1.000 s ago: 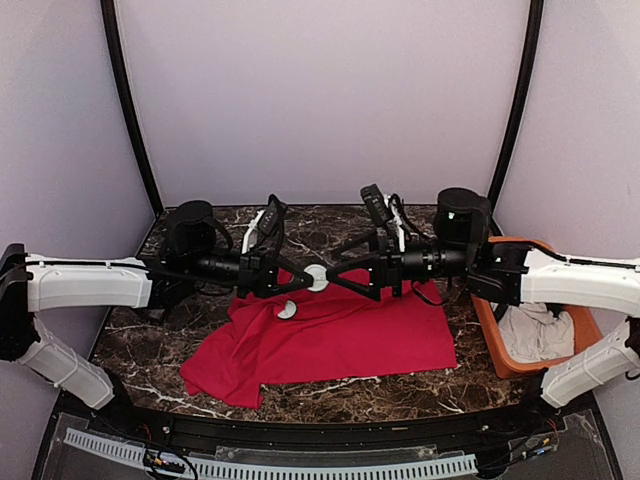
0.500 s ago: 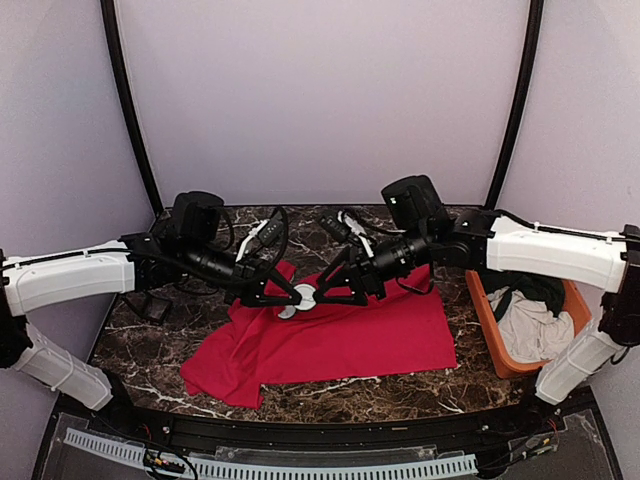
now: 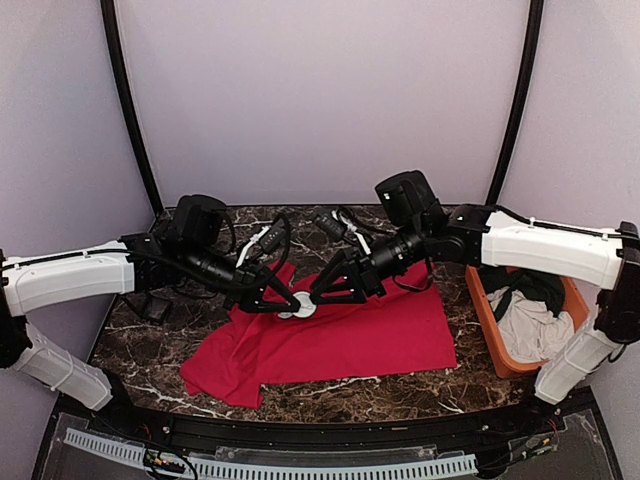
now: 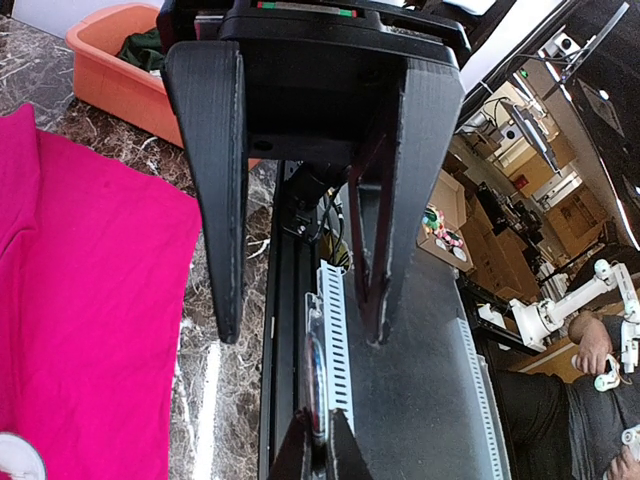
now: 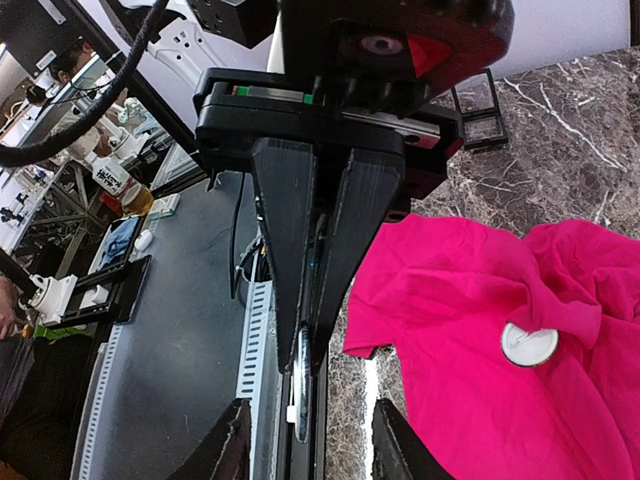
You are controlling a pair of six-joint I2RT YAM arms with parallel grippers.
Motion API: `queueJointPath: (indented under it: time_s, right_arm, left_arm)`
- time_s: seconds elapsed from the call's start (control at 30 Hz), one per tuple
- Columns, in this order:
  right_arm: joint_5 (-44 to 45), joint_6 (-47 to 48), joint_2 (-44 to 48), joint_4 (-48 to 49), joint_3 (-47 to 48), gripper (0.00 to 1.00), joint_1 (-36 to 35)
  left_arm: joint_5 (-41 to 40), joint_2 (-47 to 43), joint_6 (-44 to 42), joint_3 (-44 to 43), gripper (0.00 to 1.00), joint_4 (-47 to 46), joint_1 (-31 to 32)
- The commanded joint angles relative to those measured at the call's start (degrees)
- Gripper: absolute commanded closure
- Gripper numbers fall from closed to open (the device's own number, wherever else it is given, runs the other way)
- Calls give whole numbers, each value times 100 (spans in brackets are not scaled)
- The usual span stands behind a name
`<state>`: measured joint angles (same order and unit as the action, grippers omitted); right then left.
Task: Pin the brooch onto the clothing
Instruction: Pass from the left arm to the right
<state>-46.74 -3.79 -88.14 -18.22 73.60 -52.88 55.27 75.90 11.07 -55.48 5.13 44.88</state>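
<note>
From above, the bright red short-sleeved T-shirt (image 3: 350, 335) lies rumpled on the dark marble bench (image 3: 420, 388), mid-frame. Both arms reach in over its upper left part, where the left end effector (image 3: 289, 301) and right end effector (image 3: 318, 292) meet nose to nose. A white round disc (image 3: 293, 310) shows just under their tips. From up here I can't say whether anything is gripped. At the right edge sits an orange plastic tub (image 3: 484, 325) holding a white cloth (image 3: 535, 335) and a dark green garment (image 3: 530, 288), well apart from the work.

The left wrist view settles more. Its own fingers, bottom centre, are pressed together on a thin pale disc (image 4: 316, 380) seen edge-on. I take that for the brooch, or one half of it. Facing it, the right end effector's two black fingers stand apart, one on each side of the disc's line, touching nothing. The white round disc peeks in at the bottom left corner, lying on the red fabric.

The right wrist view agrees. Its own fingertips at the bottom edge are spread, and the left end effector's closed wedge points down between them with the thin pale disc at its tip. The white round disc rests on the shirt at the right.

To my eye nothing is pinned yet. This looks like a mid-air pass. The right side has yet to clamp, and the piece has yet to reach the cloth.
</note>
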Motion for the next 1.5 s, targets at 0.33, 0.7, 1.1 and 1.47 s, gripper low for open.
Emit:
queueJointPath:
  time_s: [0.33,0.7,1.1,1.47]
  right_arm:
    - [-443,-221,-590,63,377,74,-143]
    - [-644,-356,-426,164,406,67,-27]
    - [-761,-591,-450,390,381,65,66]
    - [-799,-684,-549,431,392,83,103]
  left_arm:
    - [99,-173,22,66,98,-81,42]
    - [86,-233,-63,91,97,58,49]
    - [115,-247,-36,108,95,28,55]
    - [94,-252,18,110,95,-52,55]
